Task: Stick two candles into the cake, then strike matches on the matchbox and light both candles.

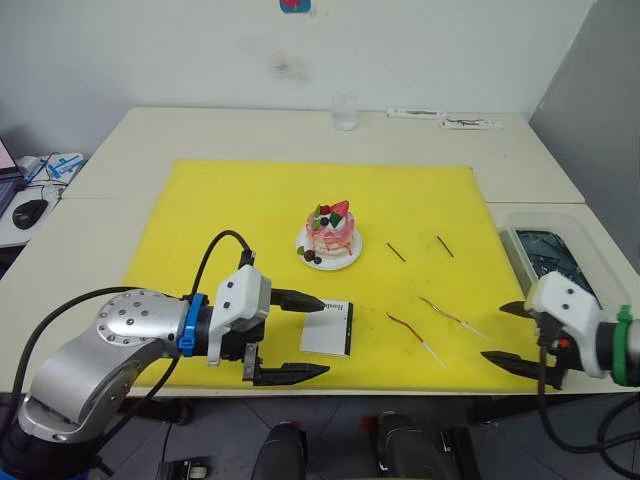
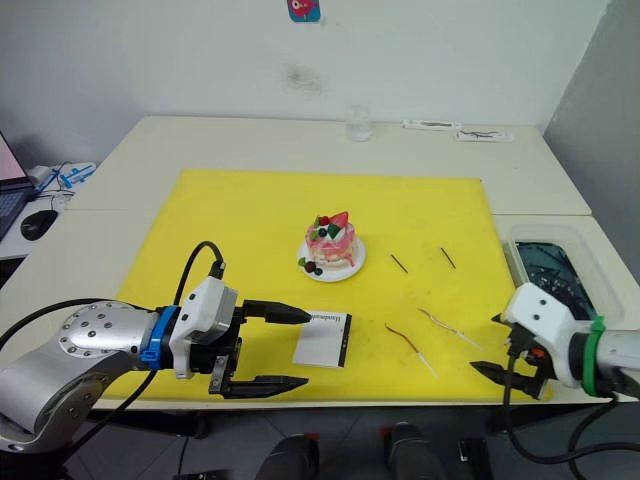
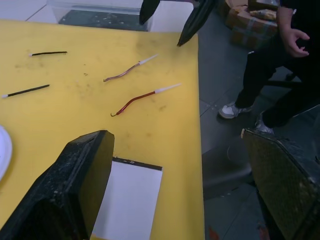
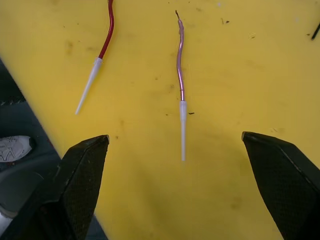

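The cake point(image 1: 330, 232) stands on its white plate point(image 1: 346, 259) mid-mat. Two matches point(image 1: 396, 252) point(image 1: 444, 245) lie to its right. Nearer the front edge lie the two candles, one red point(image 1: 410, 332) and one pinkish point(image 1: 450, 315). The matchbox point(image 1: 328, 330) lies flat near the front. My left gripper point(image 1: 325, 335) is open, one finger above and one below the matchbox's left side, holding nothing. My right gripper point(image 1: 493, 332) is open at the mat's front right corner, just right of the pinkish candle point(image 4: 181, 75), which points between its fingers, with the red one point(image 4: 102, 45) beside it.
The yellow mat point(image 1: 250, 220) covers the table's middle. A glass point(image 1: 344, 112) and flat white items point(image 1: 445, 118) sit at the back edge. A clear plastic bin point(image 1: 545, 255) stands right of the mat. A person point(image 3: 285, 65) sits beyond the table's front edge.
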{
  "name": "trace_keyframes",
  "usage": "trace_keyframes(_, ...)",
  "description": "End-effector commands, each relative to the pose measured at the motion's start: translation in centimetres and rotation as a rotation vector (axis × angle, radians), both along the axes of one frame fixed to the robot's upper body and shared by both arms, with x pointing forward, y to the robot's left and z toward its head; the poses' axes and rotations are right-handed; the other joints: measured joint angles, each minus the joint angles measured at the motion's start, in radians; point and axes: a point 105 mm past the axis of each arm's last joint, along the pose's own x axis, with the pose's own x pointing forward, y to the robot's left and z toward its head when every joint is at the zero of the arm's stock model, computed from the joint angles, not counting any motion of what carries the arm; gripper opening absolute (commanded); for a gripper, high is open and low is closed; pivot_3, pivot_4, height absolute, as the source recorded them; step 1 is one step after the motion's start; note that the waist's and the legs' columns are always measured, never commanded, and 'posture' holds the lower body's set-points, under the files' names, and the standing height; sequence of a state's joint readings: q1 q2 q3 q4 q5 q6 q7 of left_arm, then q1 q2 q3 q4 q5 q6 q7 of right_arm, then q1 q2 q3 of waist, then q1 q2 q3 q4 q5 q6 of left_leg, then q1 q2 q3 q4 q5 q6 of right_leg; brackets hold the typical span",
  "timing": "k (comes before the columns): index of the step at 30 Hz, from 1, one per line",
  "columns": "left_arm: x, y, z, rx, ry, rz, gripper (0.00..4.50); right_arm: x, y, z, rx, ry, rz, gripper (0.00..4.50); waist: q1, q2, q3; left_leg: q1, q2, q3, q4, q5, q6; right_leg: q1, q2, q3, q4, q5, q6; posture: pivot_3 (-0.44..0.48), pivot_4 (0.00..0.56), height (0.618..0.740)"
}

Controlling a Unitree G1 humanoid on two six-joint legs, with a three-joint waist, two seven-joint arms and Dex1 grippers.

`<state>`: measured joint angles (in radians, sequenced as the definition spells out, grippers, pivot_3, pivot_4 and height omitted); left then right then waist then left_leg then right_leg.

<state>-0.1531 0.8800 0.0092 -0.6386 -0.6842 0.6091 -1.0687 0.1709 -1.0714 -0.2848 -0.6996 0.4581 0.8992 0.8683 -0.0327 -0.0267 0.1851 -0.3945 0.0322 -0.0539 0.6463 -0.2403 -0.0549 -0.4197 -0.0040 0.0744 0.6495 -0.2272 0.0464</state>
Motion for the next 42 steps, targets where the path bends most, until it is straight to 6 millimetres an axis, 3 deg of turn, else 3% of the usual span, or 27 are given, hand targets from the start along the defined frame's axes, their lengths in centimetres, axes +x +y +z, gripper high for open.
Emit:
trace_keyframes(1,-0.5,-0.7,0.9,-0.018,-0.030,-0.029,4.50,0.9,0.0,-0.2,-0.026,-0.028,-0.024,4.46,0.000,0.000,0.000,0.000,0.000,0.000,0.000,0.000,0.000,0.000,0.000,0.000,0.000,0.000,0.000,0.000,0.150,0.740)
trace_keyframes(9,-0.4,-0.9,1.1,-0.020,-0.030,-0.024,4.50,1.9,-0.1,-1.4,-0.046,0.015,-0.072,4.46,0.000,0.000,0.000,0.000,0.000,-0.001,0.000,0.000,0.000,0.000,0.000,0.000,0.000,0.000,0.000,0.000,0.150,0.740)
trace_keyframes(10,-0.4,-0.9,1.1,-0.020,-0.030,-0.026,4.50,2.0,-0.4,-1.6,-0.052,0.020,-0.083,4.30,0.000,0.000,0.000,0.000,0.000,-0.001,0.000,0.000,0.000,0.000,0.000,0.000,0.000,0.000,0.000,0.000,0.150,0.740)
trace_keyframes(12,-0.4,-1.1,1.1,-0.024,-0.027,-0.029,4.50,2.2,-0.9,-1.9,-0.063,0.030,-0.104,3.85,0.000,0.000,0.000,0.000,0.000,-0.001,0.000,0.000,0.000,0.000,0.000,0.000,0.000,0.000,0.000,0.000,0.150,0.740)
trace_keyframes(23,-0.6,-1.3,0.9,-0.025,0.032,-0.046,4.50,1.6,-0.6,-2.7,-0.057,0.078,-0.108,0.02,0.000,0.000,0.000,0.000,0.000,-0.001,0.000,0.000,0.000,0.000,0.000,0.000,0.000,0.000,0.000,0.000,0.150,0.740)
trace_keyframes(27,-0.1,-1.1,0.6,-0.052,0.064,0.003,4.50,1.8,-0.8,-1.9,-0.035,0.062,-0.121,0.02,0.000,0.000,0.000,0.000,0.000,-0.001,0.000,0.000,0.000,0.000,0.000,0.000,0.000,0.000,0.000,0.000,0.150,0.740)
trace_keyframes(36,2.0,1.0,-2.1,-0.194,0.333,0.298,4.50,1.6,-0.7,2.1,0.178,0.008,-0.127,0.02,0.000,0.000,0.000,-0.001,0.000,-0.003,0.000,0.000,0.000,0.000,0.001,-0.001,0.000,0.000,0.000,0.000,0.150,0.740)
trace_keyframes(42,2.0,-1.7,0.4,-0.470,0.598,0.205,4.50,0.8,4.6,5.2,0.538,0.005,0.033,0.02,0.000,0.000,0.000,-0.001,0.000,-0.004,0.001,0.000,0.000,0.001,0.001,-0.001,0.000,0.001,0.002,0.000,0.150,0.740)
